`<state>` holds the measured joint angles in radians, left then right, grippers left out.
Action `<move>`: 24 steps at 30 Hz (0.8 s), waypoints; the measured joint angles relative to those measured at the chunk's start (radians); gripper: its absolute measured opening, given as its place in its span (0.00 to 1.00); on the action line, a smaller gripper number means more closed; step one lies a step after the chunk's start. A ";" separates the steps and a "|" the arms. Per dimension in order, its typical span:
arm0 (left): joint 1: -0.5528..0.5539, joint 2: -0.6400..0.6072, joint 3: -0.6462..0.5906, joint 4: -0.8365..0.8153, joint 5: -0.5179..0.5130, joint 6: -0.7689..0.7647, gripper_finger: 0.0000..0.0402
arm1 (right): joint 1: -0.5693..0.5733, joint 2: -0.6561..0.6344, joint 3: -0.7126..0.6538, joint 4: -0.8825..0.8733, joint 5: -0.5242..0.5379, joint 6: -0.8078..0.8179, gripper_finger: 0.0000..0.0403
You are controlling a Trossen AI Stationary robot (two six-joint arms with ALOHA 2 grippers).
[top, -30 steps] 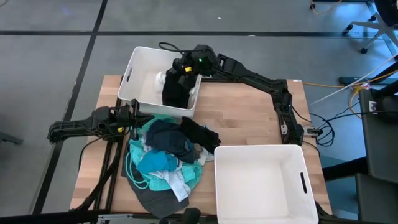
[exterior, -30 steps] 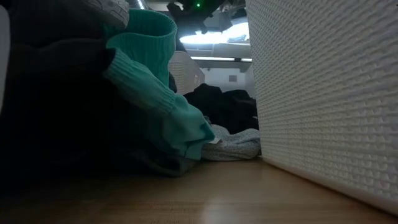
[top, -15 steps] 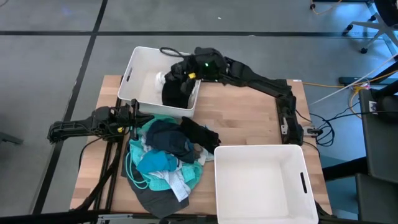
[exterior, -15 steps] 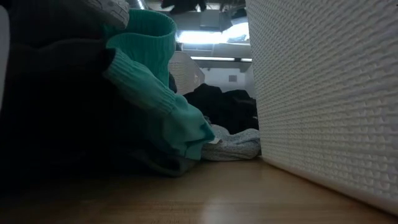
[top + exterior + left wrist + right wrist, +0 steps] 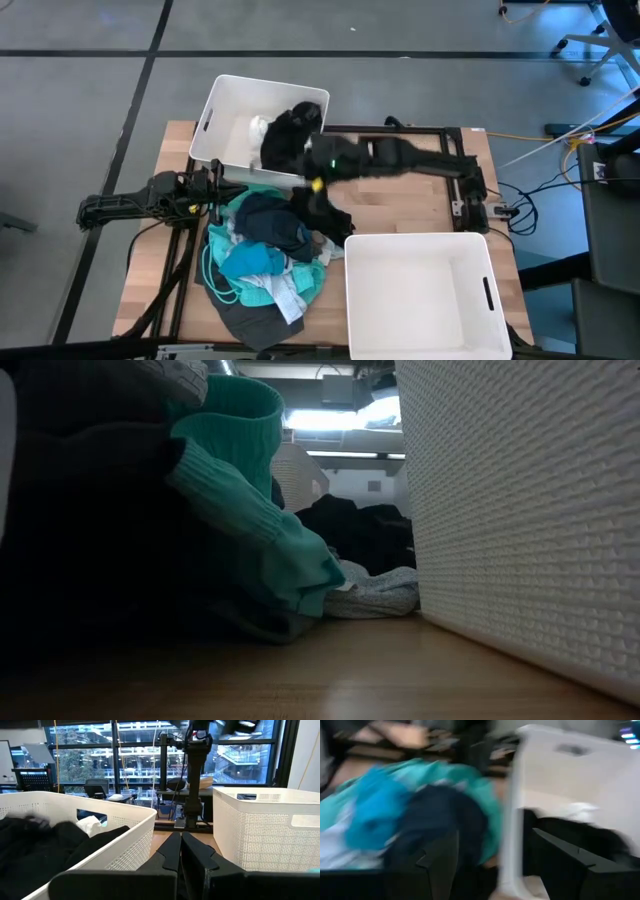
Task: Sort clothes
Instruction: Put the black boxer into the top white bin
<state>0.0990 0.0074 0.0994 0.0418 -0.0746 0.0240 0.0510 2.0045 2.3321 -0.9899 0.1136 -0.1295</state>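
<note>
The clothes lie in a pile point(image 5: 262, 255) at the table's near left: teal point(image 5: 250, 510), bright blue point(image 5: 375, 810), dark blue point(image 5: 440, 815), pale and black pieces point(image 5: 325, 215). A black garment point(image 5: 285, 135) lies in the far-left white bin point(image 5: 225, 110), up against its near rim. My right gripper point(image 5: 308, 175) hangs open and blurred above the table between that bin and the pile, nothing between its fingers point(image 5: 440, 862). My left gripper point(image 5: 180, 851) rests shut at the table's left edge point(image 5: 215, 190), pointing level.
A second white bin point(image 5: 425, 295) stands at the table's near right; in the low view its wall point(image 5: 520, 510) fills the right side. Bare wood point(image 5: 400, 205) shows between the two bins. A floor with cables lies beyond the table's right edge.
My right gripper has swung from above the far-left bin toward the table's near edge, out past the bin's near rim, and tipped downward. The black garment that hung under it has stayed behind in the bin. The pile has not moved.
</note>
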 joint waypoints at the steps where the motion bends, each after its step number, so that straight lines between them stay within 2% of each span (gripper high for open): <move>1: 0.000 0.000 0.000 0.000 0.000 0.000 0.01 | 0.021 0.000 -0.010 -0.015 -0.001 0.000 0.60; 6: 0.000 0.000 0.000 0.000 0.000 -0.019 0.01 | 0.091 0.008 -0.077 -0.058 0.033 0.015 0.60; 11: 0.000 0.000 0.000 0.001 0.000 -0.023 0.01 | 0.099 0.009 -0.185 -0.079 0.029 0.037 0.60; 17: 0.000 0.000 0.000 0.001 0.000 -0.024 0.01 | 0.037 0.009 -0.287 -0.061 0.034 0.086 0.60; 24: 0.000 0.000 0.000 0.002 0.000 -0.024 0.01 | -0.047 0.010 -0.391 -0.066 0.009 0.308 0.60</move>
<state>0.0990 0.0071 0.0994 0.0437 -0.0746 0.0000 0.0044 2.0140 1.9415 -1.0560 0.1227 0.1782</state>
